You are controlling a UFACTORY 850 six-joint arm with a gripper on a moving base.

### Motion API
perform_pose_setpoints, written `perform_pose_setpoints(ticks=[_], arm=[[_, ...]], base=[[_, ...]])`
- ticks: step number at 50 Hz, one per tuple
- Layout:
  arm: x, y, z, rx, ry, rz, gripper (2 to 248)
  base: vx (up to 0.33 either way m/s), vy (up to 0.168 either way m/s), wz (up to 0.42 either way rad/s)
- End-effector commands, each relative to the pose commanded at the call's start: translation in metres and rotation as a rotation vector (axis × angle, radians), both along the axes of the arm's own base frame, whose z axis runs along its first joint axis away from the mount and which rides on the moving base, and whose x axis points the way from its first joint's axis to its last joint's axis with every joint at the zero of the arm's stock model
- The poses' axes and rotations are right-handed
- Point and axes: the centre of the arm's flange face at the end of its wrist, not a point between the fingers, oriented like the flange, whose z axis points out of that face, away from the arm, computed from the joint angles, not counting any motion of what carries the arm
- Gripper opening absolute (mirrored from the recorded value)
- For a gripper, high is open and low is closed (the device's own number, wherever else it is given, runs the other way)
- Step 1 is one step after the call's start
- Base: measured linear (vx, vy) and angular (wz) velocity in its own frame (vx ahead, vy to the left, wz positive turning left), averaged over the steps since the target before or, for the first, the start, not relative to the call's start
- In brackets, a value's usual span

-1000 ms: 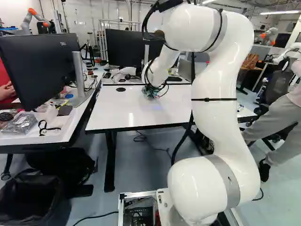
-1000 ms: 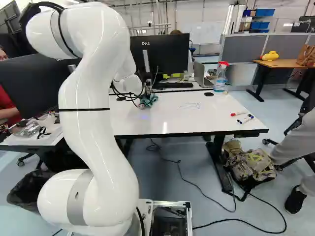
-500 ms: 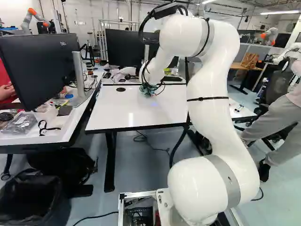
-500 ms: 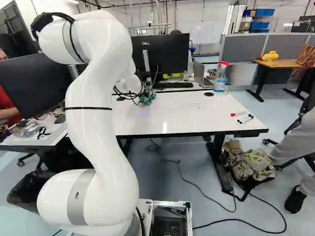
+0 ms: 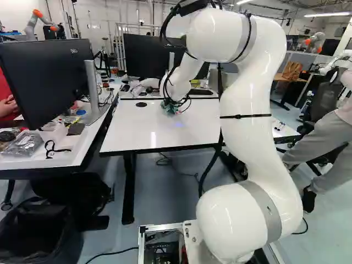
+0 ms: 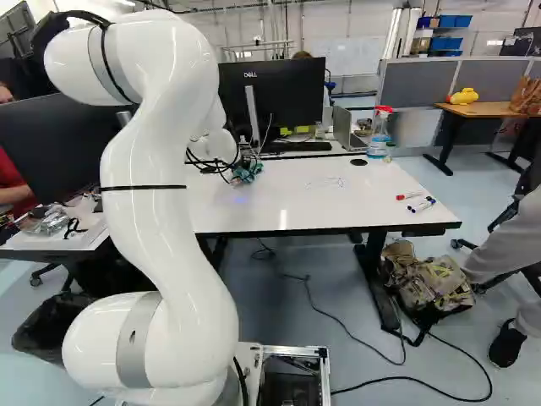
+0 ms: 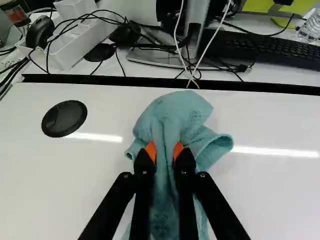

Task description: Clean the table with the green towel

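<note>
Where the pincer (image 5: 171, 105) closes, the green towel (image 7: 172, 117) lies pinched between its fingers.

Robotics lab with office desks, white robot arm (image 5: 250, 137), another robot (image 5: 38, 23), monitors (image 6: 272, 95), keyboard (image 7: 270, 50), grey partitions (image 6: 414, 83)

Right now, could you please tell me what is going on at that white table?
A white robot arm is wiping, or about to wipe, the white table with a green towel. Its gripper is closed on the towel, which is bunched at the table's far side. Pen scribbles still show on the tabletop, near two markers and a spray bottle.
</note>
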Motion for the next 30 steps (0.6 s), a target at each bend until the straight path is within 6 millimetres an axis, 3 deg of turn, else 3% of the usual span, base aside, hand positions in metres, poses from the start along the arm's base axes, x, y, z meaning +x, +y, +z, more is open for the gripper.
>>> perform_pose_setpoints(ticks=[30], arm=[[-0.039, -0.039, 0.004, -0.003, 0.030, -0.057, 55]], base=[[0.000, 0.000, 0.000]])
